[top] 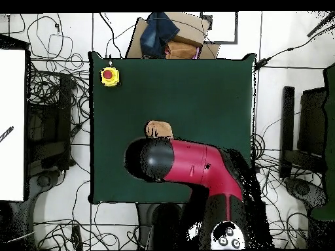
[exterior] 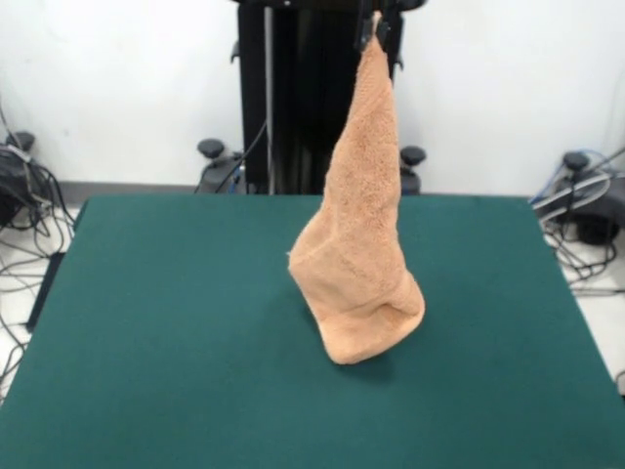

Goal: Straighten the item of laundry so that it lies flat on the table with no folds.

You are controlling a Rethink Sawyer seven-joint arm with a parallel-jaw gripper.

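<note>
Gripper: our gripper [exterior: 376, 24] pinches the towel's top corner, high above the table's middle.
Towel: we see the towel [exterior: 358, 234] hanging cone-shaped, bottom bunched on the table [exterior: 176, 322] near its centre.

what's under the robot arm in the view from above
Only a small bit of the towel shows past the arm, over the green table. The rest of it is covered.

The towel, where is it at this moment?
In the front view the towel hangs from the gripper at the top edge, its lower end resting on the table right of centre.
</note>
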